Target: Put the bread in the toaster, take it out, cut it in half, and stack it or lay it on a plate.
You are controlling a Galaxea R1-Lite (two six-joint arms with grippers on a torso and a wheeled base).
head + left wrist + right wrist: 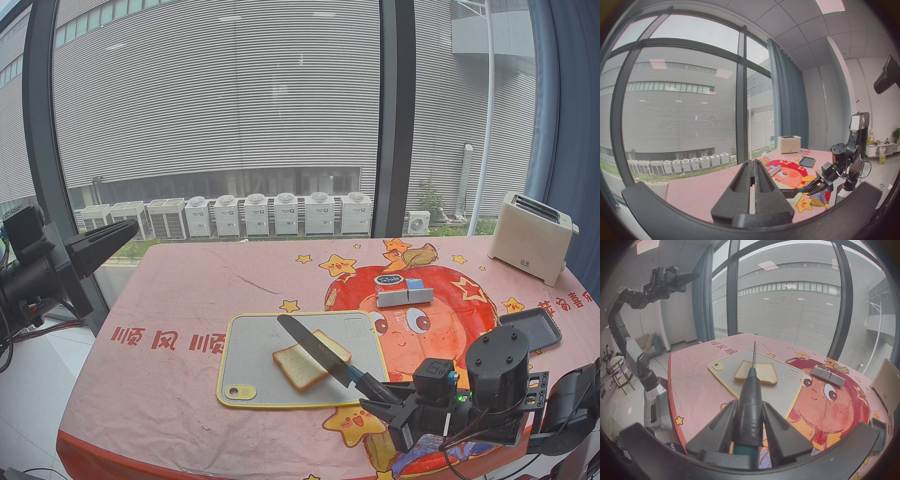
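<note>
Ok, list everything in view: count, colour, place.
bread: one slice, pale with tan crust, on the cutting board
cutting board: one, grey with yellow rim, near middle of the table
knife: one, dark blade, teal handle, blade over the bread
toaster: one, cream, far right corner
tray: one, dark grey, right side, nearer than the toaster
small block: one, grey and blue, beyond the board
tablecloth: one, pink, printed
left gripper: black, shut, raised off the table's left side
right gripper: black, shut on the knife handle
</note>
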